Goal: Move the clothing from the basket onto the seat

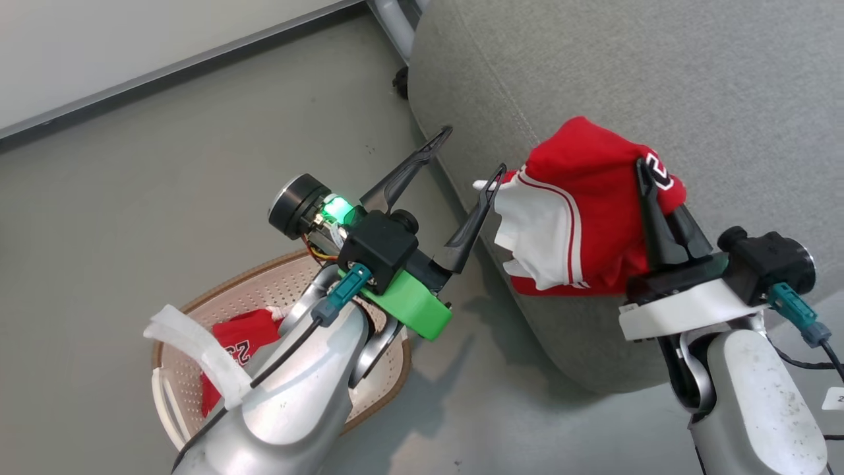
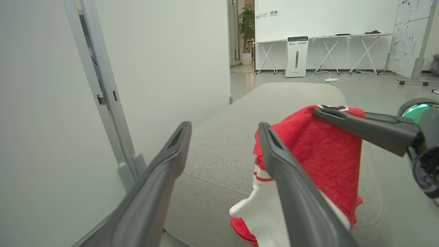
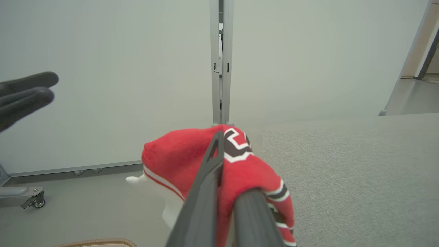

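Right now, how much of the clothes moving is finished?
Done: no clothing lies let go on the visible part of the grey seat. In hand: the right gripper is shut on one red garment, holding it at the seat's edge. Left: setting it down, then fetching the second red garment, marked 23, from the basket. The left gripper is open and empty.

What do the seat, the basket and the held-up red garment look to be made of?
Seat: grey woven upholstery fabric, matte; a fine weave and a stitched seam show.
Basket: probably moulded plastic, cream with rows of small holes; its brown rim looks woven, perhaps imitation.
Red garment: soft matte textile, likely a knit; it bunches and drapes in folds.
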{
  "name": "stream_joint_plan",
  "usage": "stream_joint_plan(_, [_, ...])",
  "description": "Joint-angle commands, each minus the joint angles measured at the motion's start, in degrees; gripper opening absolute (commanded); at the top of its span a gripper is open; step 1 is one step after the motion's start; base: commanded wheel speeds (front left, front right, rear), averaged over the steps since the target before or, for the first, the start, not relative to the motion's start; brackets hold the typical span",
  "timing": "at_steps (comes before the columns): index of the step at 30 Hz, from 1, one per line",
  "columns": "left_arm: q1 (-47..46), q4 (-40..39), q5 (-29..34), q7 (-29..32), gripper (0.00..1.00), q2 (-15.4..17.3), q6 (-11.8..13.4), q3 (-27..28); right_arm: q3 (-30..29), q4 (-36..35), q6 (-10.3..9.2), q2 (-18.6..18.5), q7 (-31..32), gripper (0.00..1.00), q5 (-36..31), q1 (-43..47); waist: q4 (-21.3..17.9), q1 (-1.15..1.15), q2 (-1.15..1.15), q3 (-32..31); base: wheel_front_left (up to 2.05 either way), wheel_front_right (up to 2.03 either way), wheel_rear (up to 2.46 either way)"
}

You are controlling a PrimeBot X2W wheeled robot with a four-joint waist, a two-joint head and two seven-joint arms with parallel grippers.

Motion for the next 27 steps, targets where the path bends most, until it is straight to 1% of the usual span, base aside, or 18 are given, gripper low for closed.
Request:
stream_joint_plan(1, [0.63,0.12,0.27,-0.03,1.00,0.53,-0.14,0.10,-0.57,-0.45,-0.02,-0.10,-0.03,0.00,-0.19,0.85,-2.14,0.00,0.00,1.21,0.00,0.00,0.00])
stream_joint_plan(8, [0.07,-0.24,0.73,-0.03,1.00,0.76,-0.35,0.43,-2.84,-1.24,-0.02,-0.11,-0.04,0.00,0.57,1.56,-3.39,0.00,0.00,2.55,0.00,0.00,0.00])
stream_joint_plan(15, [-0.35,-0.68,1.00,-0.03,1.00,1.10,-0.48,0.80,-4.48,-1.70,-0.02,-0.12,-0.04,0.00,0.86,-0.84,-2.69,0.00,0.00,3.95,0.00,0.00,0.00])
stream_joint_plan(17, [-0.38,-0.78,1.22,-0.03,1.00,1.25,-0.49,1.03,-5.09,-2.03,-0.02,-0.13,-0.04,0.00,0.51,-2.64,-2.49,0.00,0.00,4.69,0.00,0.00,0.00])
stream_joint_plan(21, [-1.29,-1.09,1.72,-0.03,1.00,1.41,-0.54,1.36,-8.01,-2.39,-0.02,-0.23,-0.04,0.00,-0.71,-9.78,-1.68,0.00,0.00,7.61,0.00,0.00,0.00])
stream_joint_plan(27, [-3.19,-1.09,2.68,-0.03,1.00,1.66,-0.60,1.07,-11.85,-1.94,-0.02,-3.98,-0.04,0.00,-1.80,-21.74,-0.13,0.00,0.00,13.44,0.00,0.00,0.00])
